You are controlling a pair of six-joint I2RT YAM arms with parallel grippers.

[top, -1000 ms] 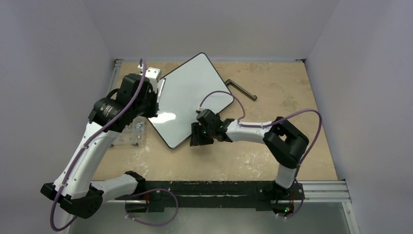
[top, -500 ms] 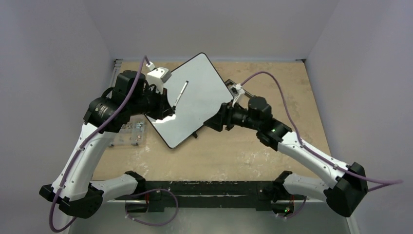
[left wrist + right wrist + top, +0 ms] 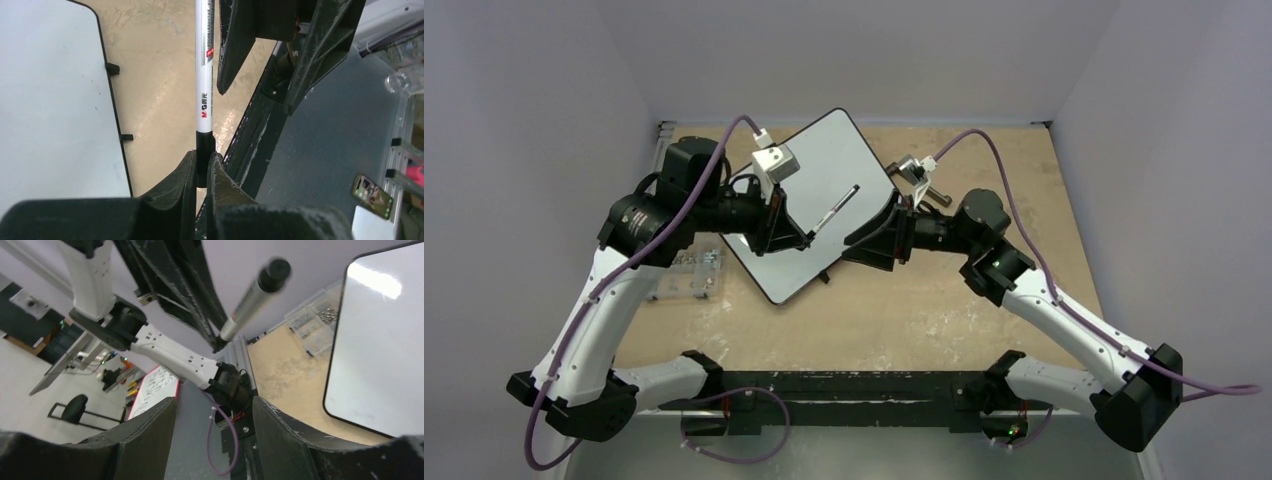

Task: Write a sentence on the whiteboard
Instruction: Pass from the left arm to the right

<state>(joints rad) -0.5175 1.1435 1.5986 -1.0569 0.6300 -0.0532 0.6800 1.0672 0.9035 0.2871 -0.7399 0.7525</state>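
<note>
My left tool (image 3: 804,240), clamped on the marker (image 3: 834,211), has swung it toward my half-open, empty right tool (image 3: 854,246) — likely for uncapping; the whiteboard (image 3: 824,160) is unwritten.

left fingers (image 3: 176,186): clamped on marker (image 3: 204,75) black end | whiteboard (image 3: 55,100): blank, left
</note>
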